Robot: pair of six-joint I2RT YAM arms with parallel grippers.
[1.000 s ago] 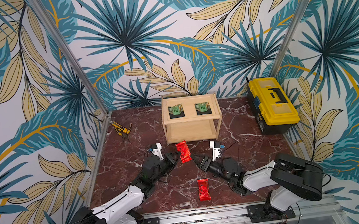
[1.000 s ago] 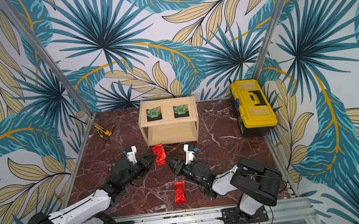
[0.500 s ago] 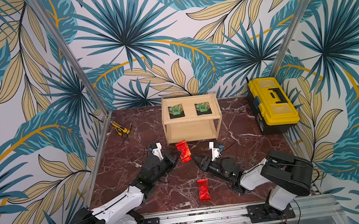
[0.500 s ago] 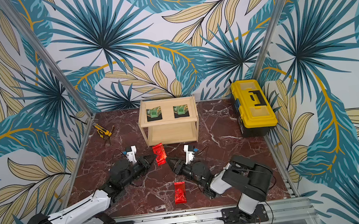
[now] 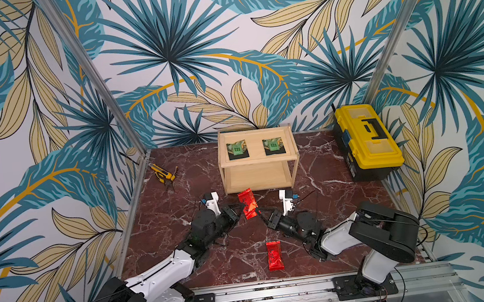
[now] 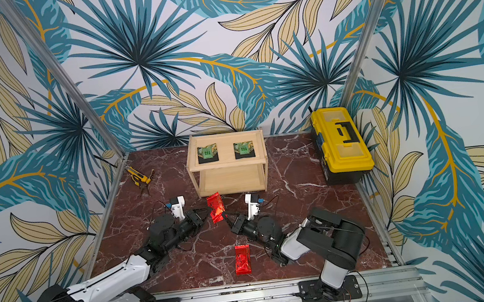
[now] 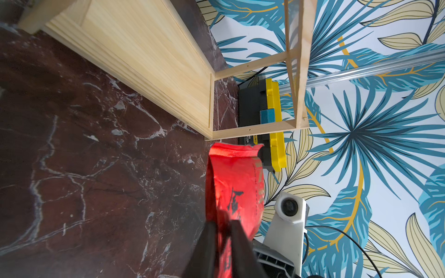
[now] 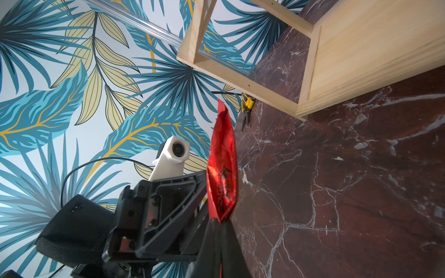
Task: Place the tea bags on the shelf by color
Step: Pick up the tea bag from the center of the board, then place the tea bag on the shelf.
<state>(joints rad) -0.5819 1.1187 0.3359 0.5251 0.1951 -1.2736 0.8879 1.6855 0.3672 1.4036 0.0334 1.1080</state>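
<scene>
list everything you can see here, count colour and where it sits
green tea bags: two, green and gold with black edge, side by side on the shelf's top tray
red tea bag, held: one, shiny red, between both grippers, in front of the shelf
red tea bag, loose: one, red, flat on the table near the front edge
shelf: one, pale wood, two tiers, rear centre
toolbox: one, yellow and black, rear right
pliers: one, yellow and black, rear left
table: one, dark red marble
left gripper: jaws either side of the held bag
right gripper: shut on the held bag

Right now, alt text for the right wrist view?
The right claw is shut on the end of a red tea bag held above the marble table, with the left claw beside it and the wooden shelf beyond.
</scene>
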